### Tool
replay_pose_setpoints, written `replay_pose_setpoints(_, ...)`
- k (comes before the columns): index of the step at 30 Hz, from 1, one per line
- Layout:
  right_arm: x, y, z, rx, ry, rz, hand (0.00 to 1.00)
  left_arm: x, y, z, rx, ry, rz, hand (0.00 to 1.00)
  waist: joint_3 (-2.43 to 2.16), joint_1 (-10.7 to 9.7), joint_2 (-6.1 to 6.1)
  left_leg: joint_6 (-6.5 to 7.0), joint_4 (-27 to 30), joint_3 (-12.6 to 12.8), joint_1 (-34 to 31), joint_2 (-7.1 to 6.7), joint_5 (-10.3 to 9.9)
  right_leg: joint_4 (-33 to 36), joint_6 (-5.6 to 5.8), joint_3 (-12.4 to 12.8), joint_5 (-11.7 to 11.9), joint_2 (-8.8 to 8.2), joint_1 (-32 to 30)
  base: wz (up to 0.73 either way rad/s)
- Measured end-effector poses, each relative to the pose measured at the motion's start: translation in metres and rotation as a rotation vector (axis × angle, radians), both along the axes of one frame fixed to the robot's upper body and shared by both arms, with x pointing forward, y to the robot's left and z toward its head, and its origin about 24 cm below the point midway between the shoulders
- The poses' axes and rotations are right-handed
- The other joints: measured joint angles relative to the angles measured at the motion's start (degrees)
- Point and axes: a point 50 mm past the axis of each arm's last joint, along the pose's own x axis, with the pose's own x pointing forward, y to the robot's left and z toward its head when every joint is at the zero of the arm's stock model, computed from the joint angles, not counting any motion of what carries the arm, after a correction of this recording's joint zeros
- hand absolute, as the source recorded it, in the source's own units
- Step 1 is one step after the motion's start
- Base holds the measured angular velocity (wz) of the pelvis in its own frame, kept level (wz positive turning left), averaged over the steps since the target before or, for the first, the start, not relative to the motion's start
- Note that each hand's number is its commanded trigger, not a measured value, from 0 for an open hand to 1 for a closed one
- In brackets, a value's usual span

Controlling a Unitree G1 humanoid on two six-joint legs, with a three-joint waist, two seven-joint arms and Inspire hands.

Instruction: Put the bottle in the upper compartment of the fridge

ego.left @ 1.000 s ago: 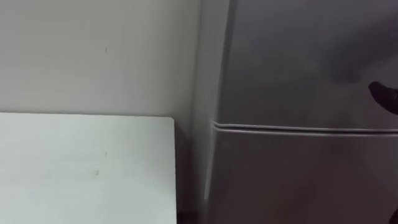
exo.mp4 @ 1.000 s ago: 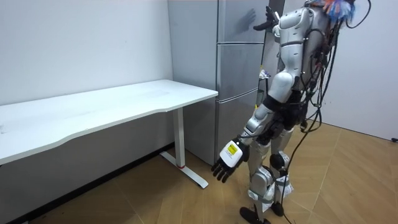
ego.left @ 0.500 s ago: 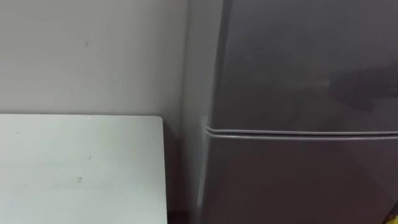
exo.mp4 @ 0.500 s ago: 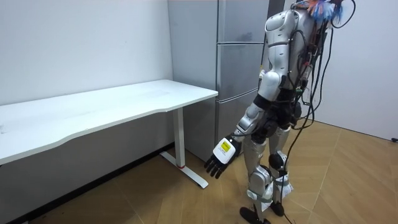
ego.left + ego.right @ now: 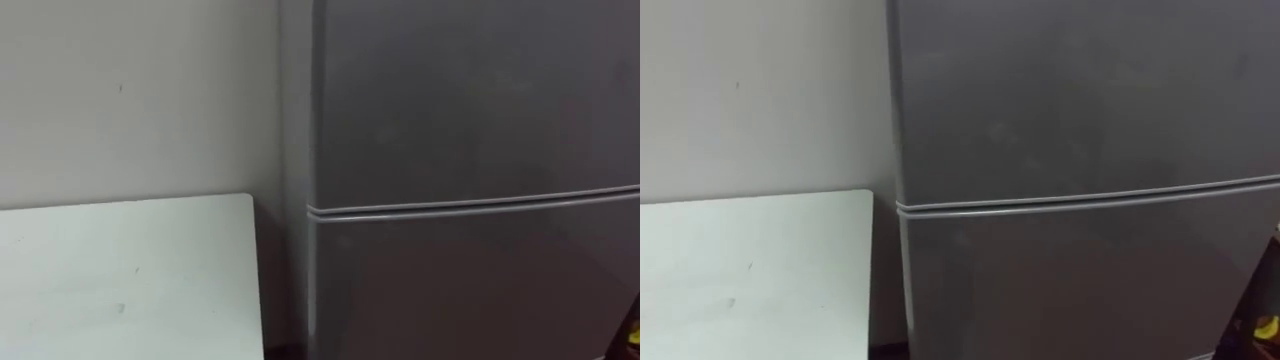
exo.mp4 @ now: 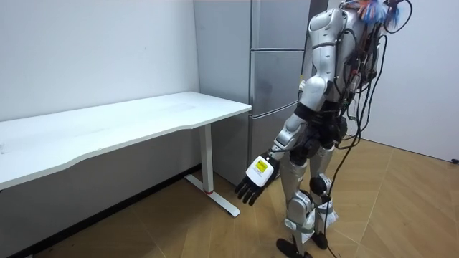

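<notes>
Facing the shut fridge (image 5: 450,120) beside the tabletop's (image 5: 120,270) end, left hand (image 6: 252,185) hangs loosely spread; right hand's state I cannot tell.

A tall grey metal fridge (image 5: 1080,110) takes up most of the view, with both doors shut. A pale horizontal seam (image 5: 1090,198) divides the upper door from the lower. A flat white surface (image 5: 750,270) lies to its left, against a plain pale wall (image 5: 760,90). A dark shape with a yellow spot (image 5: 1258,322), perhaps part of the robot, sits at the lower right edge.
</notes>
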Motion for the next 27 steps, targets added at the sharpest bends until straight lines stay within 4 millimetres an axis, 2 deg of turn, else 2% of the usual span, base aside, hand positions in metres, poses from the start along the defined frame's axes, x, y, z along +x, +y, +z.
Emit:
replay_pose_setpoints(4,-0.022,0.013,-0.025,0.097,0.058,-0.033,0.0,0.002,-0.007,-0.003,-0.018,-0.008,0.008,0.0,0.02,0.0,0.57,-0.03,-0.1,0.0,0.5,0.03,-0.1,-0.1,-0.01,0.4,0.0,0.09,0.0,-0.05)
replay_pose_setpoints(5,-0.029,0.018,-0.034,0.12,0.097,-0.036,0.0,0.005,-0.009,-0.004,-0.026,-0.015,0.009,0.0,-0.16,0.0,0.43,-0.01,-0.1,0.1,0.6,0.01,-0.1,-0.1,0.02,0.5,0.0,0.07,0.0,0.0)
replay_pose_setpoints(8,-0.046,0.038,-0.051,0.186,0.146,-0.006,0.0,0.003,-0.014,-0.006,-0.043,-0.014,0.016,0.0,-0.17,0.0,0.72,-0.03,-0.2,0.1,0.9,0.01,-0.1,0.0,0.03,0.6,-0.1,0.08,0.1,-0.01)
replay_pose_setpoints(12,-0.063,0.062,-0.07,0.225,0.268,0.126,0.0,0.004,-0.017,-0.007,-0.053,-0.018,0.012,0.0,-0.04,-0.2,1.03,-0.01,-0.1,0.0,0.9,-0.02,-0.1,0.1,0.04,0.6,-0.1,0.07,0.1,0.0)
replay_pose_setpoints(15,-0.069,0.077,-0.08,0.231,0.368,0.32,0.0,0.003,-0.022,-0.009,-0.065,-0.001,-0.02,0.0,0.03,0.0,1.26,0.02,0.1,0.0,0.8,0.0,-0.4,0.1,0.05,0.8,-0.1,0.11,0.1,-0.01)
replay_pose_setpoints(18,-0.069,0.09,-0.087,0.265,0.396,0.468,0.0,0.004,-0.027,-0.011,-0.081,0.015,-0.061,0.0,0.05,0.0,1.57,0.04,0.1,0.2,0.9,-0.02,-0.6,0.0,0.08,1.2,-0.1,0.2,0.1,-0.05)
replay_pose_setpoints(27,-0.069,0.113,-0.094,0.288,0.447,0.726,0.0,0.017,-0.033,-0.012,-0.094,-0.028,-0.081,0.0,0.09,0.3,1.91,0.0,-0.7,1.1,0.8,0.08,-0.6,-0.1,0.08,2.2,-0.1,0.45,-0.6,-0.05)
